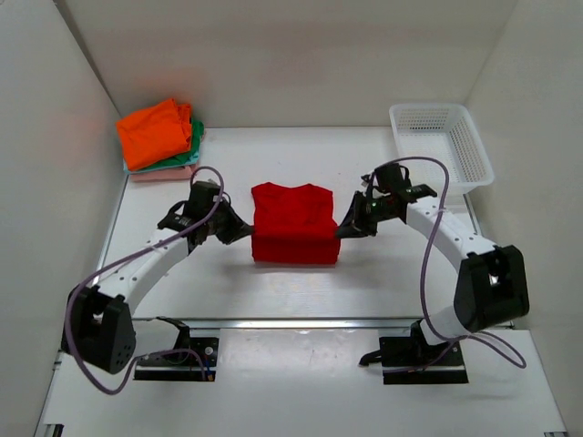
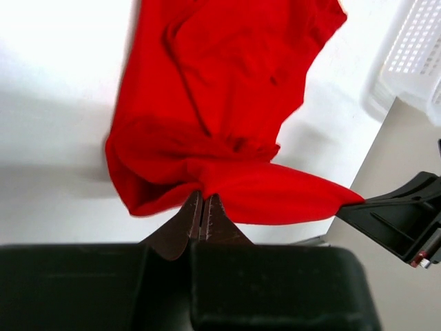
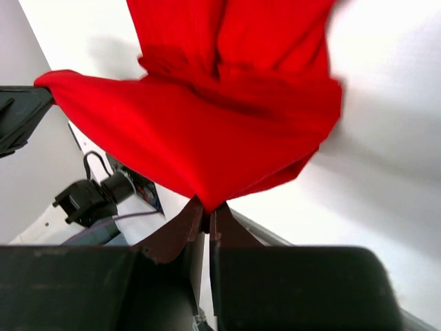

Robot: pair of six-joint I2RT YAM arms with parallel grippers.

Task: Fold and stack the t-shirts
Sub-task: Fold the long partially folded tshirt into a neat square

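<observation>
Left claw [image 2: 204, 207]: pinched shut on a near corner of the red shirt [image 1: 293, 226]
Right claw [image 3: 207, 212]: clamped on the opposite corner
Risk: thin pinch slipping mid-fold; uneven lift skewing the crease

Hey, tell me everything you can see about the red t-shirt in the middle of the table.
The red t-shirt is plain, bright red, soft-looking cloth with short sleeves. It lies mid-table, collar toward the far wall. Its near part is doubled over into a thicker, wrinkled band. The left gripper and right gripper each pinch one side of that fold, jaws shut on the cloth. It lies apart from the folded stack and the basket.
</observation>
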